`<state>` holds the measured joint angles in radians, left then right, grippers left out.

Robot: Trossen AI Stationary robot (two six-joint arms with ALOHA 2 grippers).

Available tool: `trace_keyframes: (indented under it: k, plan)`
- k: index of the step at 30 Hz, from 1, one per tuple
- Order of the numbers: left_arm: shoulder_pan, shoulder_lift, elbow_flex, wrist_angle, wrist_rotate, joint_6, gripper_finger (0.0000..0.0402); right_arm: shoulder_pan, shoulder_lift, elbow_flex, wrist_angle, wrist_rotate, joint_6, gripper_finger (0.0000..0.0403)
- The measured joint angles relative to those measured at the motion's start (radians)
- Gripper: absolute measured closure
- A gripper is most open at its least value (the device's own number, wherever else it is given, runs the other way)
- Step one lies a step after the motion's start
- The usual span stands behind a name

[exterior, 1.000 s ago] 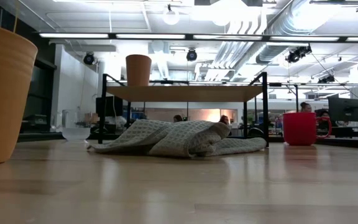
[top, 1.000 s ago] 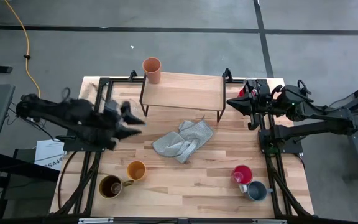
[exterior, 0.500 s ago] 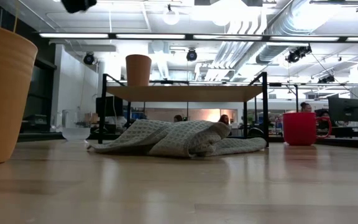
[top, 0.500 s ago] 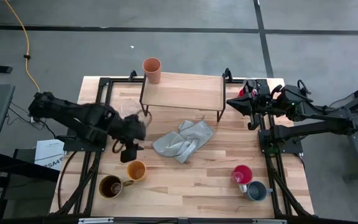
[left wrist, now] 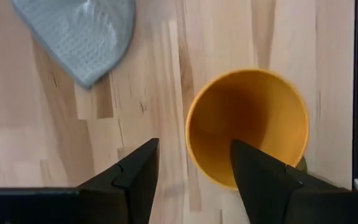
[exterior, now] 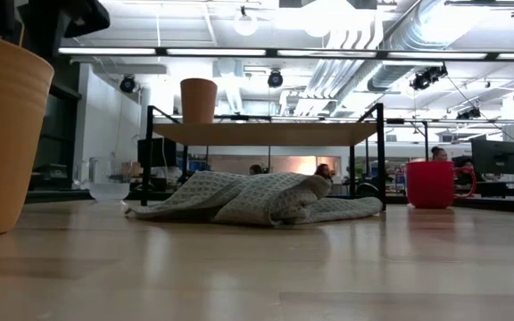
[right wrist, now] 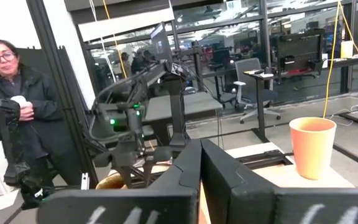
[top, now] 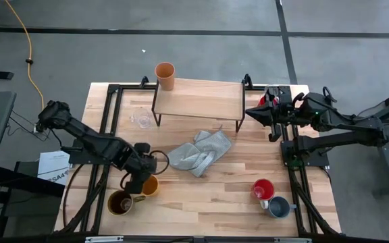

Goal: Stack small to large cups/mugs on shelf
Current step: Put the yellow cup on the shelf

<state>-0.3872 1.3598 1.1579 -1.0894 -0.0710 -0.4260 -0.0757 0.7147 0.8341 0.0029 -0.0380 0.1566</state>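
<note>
- Seen from above, a wooden bench (top: 201,196) carries a low shelf (top: 198,101) at 12 o'clock, with a peach-orange tumbler (top: 165,75) standing on the shelf's left far corner.
- A grey cloth (top: 198,154) lies crumpled at the centre. A clear glass cup (top: 140,120) sits just left of the shelf.
- At 7 o'clock stand a yellow mug (top: 148,185) and a brown mug (top: 119,202), close together. At 5 o'clock stand a red mug (top: 263,189) and a grey-blue mug (top: 279,207).
- The left end effector (left wrist: 194,171) hovers over the yellow mug, fingers parted and holding nothing, one finger outside the rim and one over the mouth.
- The right end effector (top: 251,111) waits at 2 o'clock beside the shelf, fingers closed and empty.
- To grip well, the left arm should probably lower straight down so the mug wall sits between the fingers, keeping clear of the brown mug alongside.
</note>
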Motion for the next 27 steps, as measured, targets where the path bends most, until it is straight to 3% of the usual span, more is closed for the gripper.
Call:
trace_keyframes:
  k: [27]
  plan:
    - [0.001, 0.106, -0.080, 0.056, 0.019, -0.061, 0.0215, 0.000, 0.000, 0.000, 0.001, 0.000, 0.001, 0.0403]
